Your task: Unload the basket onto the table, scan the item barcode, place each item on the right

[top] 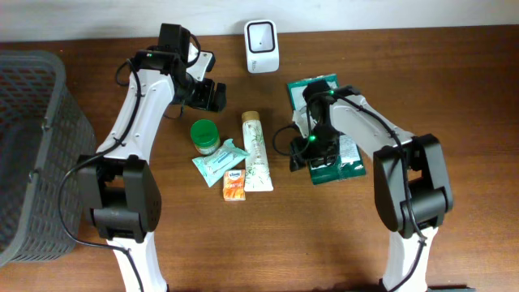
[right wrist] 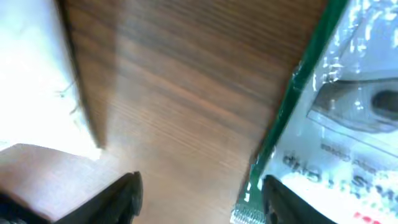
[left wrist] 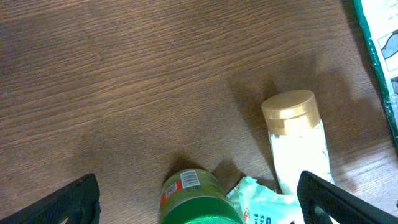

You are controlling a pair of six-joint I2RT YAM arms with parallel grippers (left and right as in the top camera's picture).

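Right gripper [right wrist: 200, 196] parted over the green packet's [right wrist: 336, 124] edge.
Its jaws stand partway apart and clamp nothing, one finger over bare table [top: 454, 243], the other over the packet, which lies flat just right of the white scanner [top: 262, 46], on the robot's side of it. Left of the scanner, the left gripper [top: 212, 93] hangs fully spread and empty above a green jar [top: 204, 134].

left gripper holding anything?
No, the left gripper stands wide open, its fingers clear of the green jar.
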